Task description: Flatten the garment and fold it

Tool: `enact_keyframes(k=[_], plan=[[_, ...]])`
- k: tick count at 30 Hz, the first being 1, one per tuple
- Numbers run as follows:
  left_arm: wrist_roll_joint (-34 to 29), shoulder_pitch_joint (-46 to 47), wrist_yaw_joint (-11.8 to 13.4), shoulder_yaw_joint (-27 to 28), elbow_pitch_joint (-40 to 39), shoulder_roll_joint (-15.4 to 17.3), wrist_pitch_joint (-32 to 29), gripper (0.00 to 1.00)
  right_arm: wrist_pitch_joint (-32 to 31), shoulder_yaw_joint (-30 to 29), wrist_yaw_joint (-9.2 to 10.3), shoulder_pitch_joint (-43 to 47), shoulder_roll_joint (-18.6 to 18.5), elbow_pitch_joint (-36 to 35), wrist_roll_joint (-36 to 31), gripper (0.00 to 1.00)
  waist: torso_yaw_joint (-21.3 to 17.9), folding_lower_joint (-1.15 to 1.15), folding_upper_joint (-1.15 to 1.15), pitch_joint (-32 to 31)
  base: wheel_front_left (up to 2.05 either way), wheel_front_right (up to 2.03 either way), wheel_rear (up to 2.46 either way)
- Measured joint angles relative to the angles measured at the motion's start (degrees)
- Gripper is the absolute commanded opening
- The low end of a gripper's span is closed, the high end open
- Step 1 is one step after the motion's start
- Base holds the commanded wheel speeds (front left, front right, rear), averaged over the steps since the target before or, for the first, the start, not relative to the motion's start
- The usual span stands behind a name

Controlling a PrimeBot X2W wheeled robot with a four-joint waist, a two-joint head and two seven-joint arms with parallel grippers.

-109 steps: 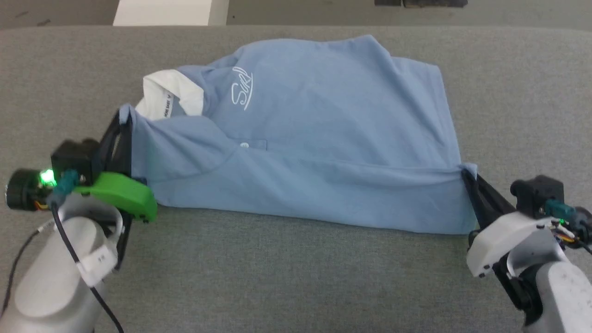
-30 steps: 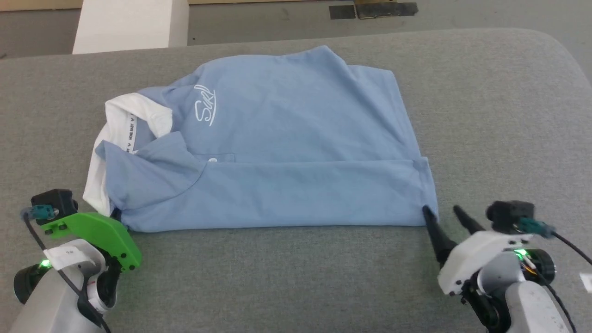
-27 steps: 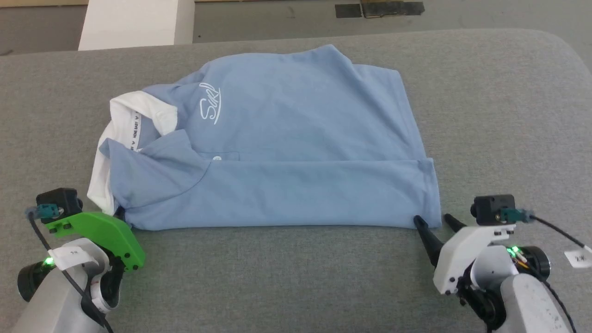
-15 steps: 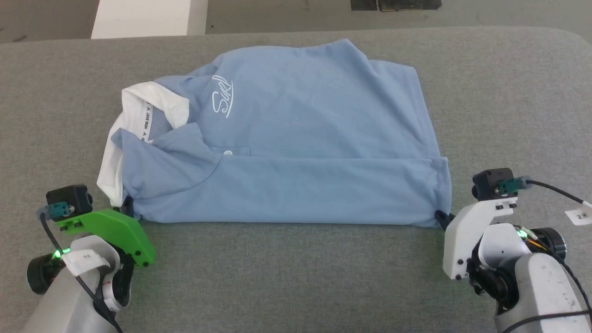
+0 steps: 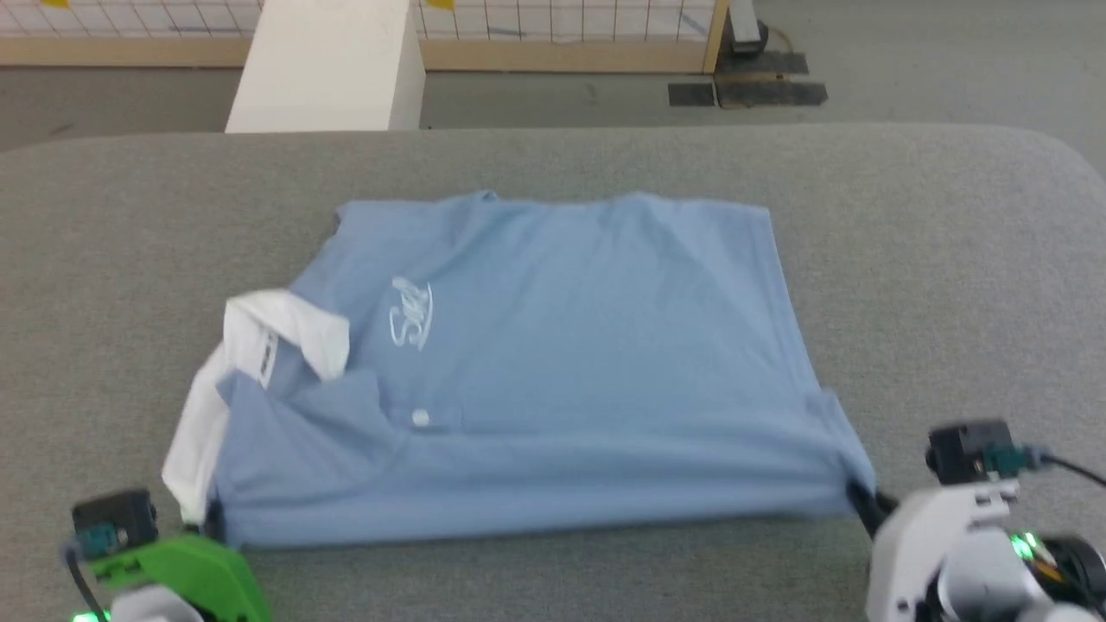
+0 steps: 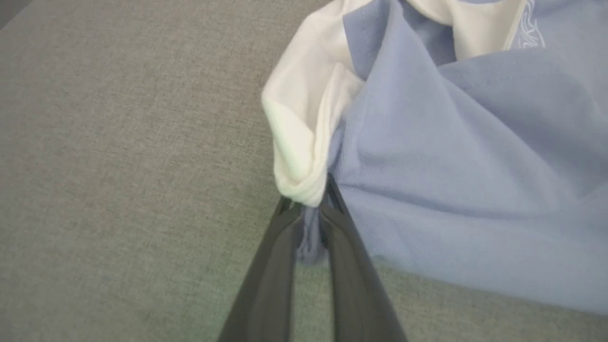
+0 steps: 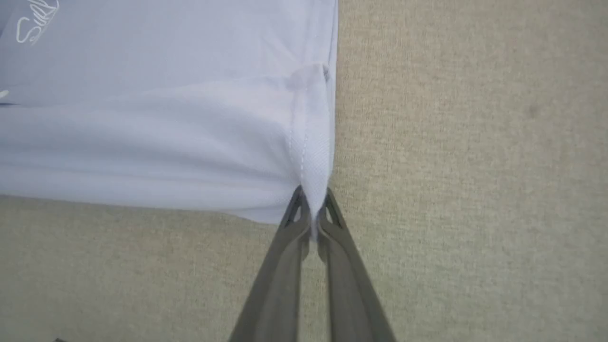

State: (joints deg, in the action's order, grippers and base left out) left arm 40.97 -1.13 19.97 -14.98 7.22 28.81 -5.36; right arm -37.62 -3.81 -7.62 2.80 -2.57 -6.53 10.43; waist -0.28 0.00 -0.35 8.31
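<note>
A light blue polo shirt (image 5: 570, 363) lies folded on a grey fabric-covered table (image 5: 950, 259), in the middle of the head view. Its near part is doubled over in a long fold that runs from side to side. Its white collar (image 5: 285, 328) sits at the left end, partly turned up, with a white script logo (image 5: 412, 313) beside it and a small white button (image 5: 421, 419) just nearer the robot. The left gripper (image 6: 311, 206) is at the shirt's near left corner. Its two dark fingers are pressed close together, pinching a bunch of blue cloth just under a roll of the white collar. The right gripper (image 7: 311, 202) is at the near right corner, its fingers likewise closed narrowly on the stitched side edge, and the cloth draws into a point where they pinch it. The shirt's near edge runs fairly straight between the two grippers. Beyond the table's far edge stand a white block (image 5: 328, 69) and a wire mesh fence (image 5: 562, 56) with a wooden frame, on a grey floor (image 5: 933, 60).
</note>
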Motion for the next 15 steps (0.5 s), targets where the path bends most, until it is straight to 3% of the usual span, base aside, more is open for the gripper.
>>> enact_keyframes(k=[7, 15], plan=[[0.5, -6.3, 0.5, -2.5, -5.2, 0.0, -2.2, 0.0, -9.6, -4.4, 0.01, 11.5, 0.0, -6.7, 3.5, 0.0, 1.3, 0.0, 0.0, -1.2, 0.0, 0.0, 0.0], [0.6, -7.1, -0.5, -4.8, -3.3, -0.3, -3.6, 0.0, -9.4, -5.8, 0.01, 15.0, 0.0, -2.9, 4.7, 0.0, 1.2, 0.0, 0.0, -0.7, 0.0, 0.0, 0.0]])
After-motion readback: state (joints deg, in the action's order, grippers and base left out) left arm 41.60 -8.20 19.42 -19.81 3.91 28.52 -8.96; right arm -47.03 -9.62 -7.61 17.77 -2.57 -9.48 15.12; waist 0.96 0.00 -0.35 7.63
